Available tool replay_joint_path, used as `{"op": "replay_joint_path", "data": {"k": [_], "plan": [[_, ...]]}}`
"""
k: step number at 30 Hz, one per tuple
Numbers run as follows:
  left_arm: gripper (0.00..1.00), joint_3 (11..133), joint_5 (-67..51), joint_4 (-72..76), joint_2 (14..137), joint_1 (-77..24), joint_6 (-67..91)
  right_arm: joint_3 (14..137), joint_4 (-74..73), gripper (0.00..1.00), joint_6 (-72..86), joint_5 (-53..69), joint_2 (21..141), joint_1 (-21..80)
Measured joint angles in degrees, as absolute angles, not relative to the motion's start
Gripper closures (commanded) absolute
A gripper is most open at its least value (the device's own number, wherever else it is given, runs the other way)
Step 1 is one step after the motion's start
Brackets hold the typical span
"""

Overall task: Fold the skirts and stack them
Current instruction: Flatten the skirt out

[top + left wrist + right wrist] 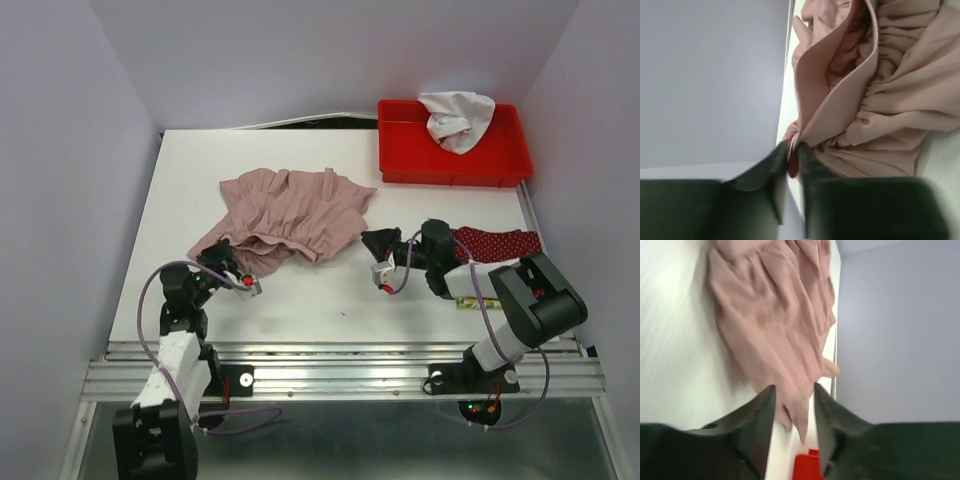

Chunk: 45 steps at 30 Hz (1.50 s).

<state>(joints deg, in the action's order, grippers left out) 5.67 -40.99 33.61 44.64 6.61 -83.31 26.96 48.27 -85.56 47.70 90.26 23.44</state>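
The dusty-pink skirt (290,210) lay spread but rumpled at the middle of the table (330,305), a place both arms could reach for folding. The left gripper (248,283) hung above its near-left hem, jaws parted only a sliver, with no cloth visibly pinched. The right gripper (382,272) stood just beside the skirt's near-right edge, jaws open and empty, so the skirt rested on the table by itself. The dark red dotted skirt (497,243) lay at the right, partly under the right arm, and a yellow-green sliver (466,301) showed nearer, probably the third skirt waiting its turn. Only the overhead view showed those two, and the white cloth in the red tray (400,168) at the far right. The left wrist view alone showed a turned-over edge and gathered folds just past the fingertips. In the right wrist view a point of cloth seemed to lie between the fingers, while the overhead view showed bare table between them.
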Motion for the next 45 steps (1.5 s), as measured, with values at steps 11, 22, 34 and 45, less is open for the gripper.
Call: {"op": "replay_joint_path", "data": {"k": [11, 22, 34, 45], "plan": [[0.20, 10.50, -41.47, -6.22, 20.93, 7.99, -89.86, 21.71, 18.72, 0.12, -89.86, 49.87, 66.92, 21.76], [0.64, 47.03, -33.78, -12.84, 58.74, 7.81, -53.04, 90.59, -0.03, 0.38, -40.93, 34.26, 107.48, 22.48], [0.75, 63.37, -27.68, -25.78, 93.38, 4.34, -28.71, 120.46, -26.74, 0.47, -30.30, 25.04, 141.08, 25.98], [0.75, 74.15, -20.03, -29.02, 109.47, 3.77, -23.38, 96.12, -28.73, 0.54, -33.21, 24.73, 126.34, 29.43]]}}
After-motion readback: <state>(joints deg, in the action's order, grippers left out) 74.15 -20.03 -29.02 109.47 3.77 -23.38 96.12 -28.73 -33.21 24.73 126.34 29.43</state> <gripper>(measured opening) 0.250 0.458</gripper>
